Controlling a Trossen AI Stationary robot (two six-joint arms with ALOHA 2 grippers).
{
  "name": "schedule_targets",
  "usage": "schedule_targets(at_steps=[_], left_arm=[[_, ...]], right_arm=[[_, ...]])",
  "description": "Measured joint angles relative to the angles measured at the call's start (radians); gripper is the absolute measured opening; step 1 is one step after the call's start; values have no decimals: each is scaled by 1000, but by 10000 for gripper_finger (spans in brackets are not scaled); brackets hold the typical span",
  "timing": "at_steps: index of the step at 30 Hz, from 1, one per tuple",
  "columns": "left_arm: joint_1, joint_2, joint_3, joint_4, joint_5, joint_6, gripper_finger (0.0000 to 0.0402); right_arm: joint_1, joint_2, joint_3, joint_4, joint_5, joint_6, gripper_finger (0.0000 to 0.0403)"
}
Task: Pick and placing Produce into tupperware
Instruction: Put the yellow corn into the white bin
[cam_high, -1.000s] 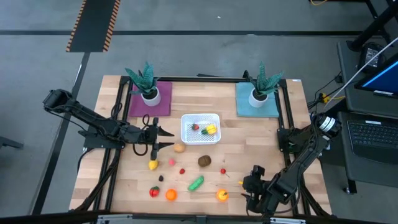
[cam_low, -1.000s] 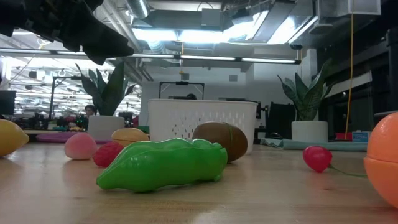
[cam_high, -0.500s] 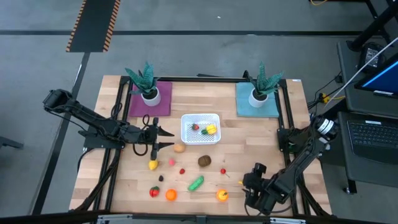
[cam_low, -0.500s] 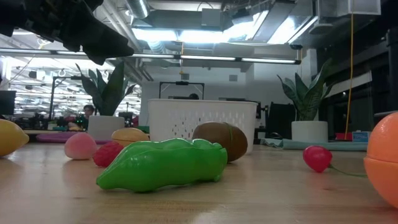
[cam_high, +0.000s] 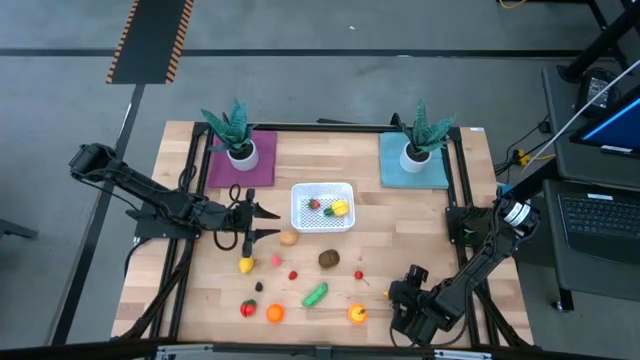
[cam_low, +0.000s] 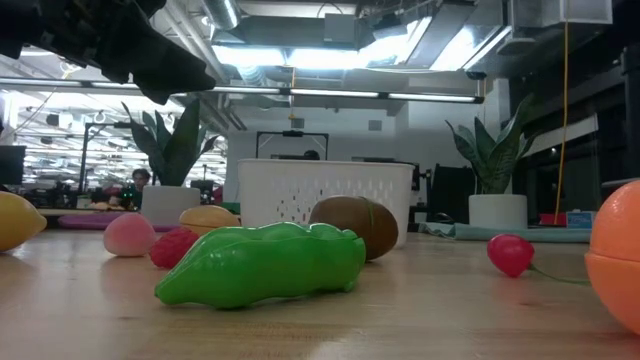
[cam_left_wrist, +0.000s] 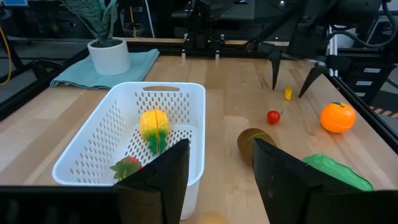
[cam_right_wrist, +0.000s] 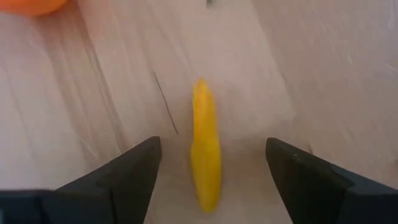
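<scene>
The right claw (cam_right_wrist: 211, 168) hangs low at the bench's (cam_high: 420, 240) five o'clock corner, fingers apart, empty. A thin yellow piece (cam_right_wrist: 206, 149) lies between them (lengthwise), ready to pinch.

Overhead light: even and bright across the wooden tabletop (cam_high: 420, 235) — shadows under the produce are short and soft.
Low view: ceiling strip lights (cam_low: 300, 55) glare white; the room behind is backlit, the arm at the upper corner only a dark shape.
Low-view focus: the green toy vegetable (cam_low: 260, 265) looms large and slightly soft; the orange (cam_low: 615, 255) at the edge is cut off.
Left wrist view: clear, evenly lit — the white basket (cam_left_wrist: 134, 134) is sharp.
Right wrist view: smeared with blur; the yellow piece (cam_right_wrist: 205, 149) and wood grain streak.
</scene>
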Motion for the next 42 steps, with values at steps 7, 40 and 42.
schedule_targets(at_steps=[7,40,42], left_arm=[[0,0,0,0,0,0,159],[0,0,0,0,0,-1,164],[0,0,0,0,0,-2,161]], right_arm=[[0,23,3,-4,5,3,291],[-69,7,-2,3,-14,-29,16],[-80,-16,-7,4,-11,-52,11]])
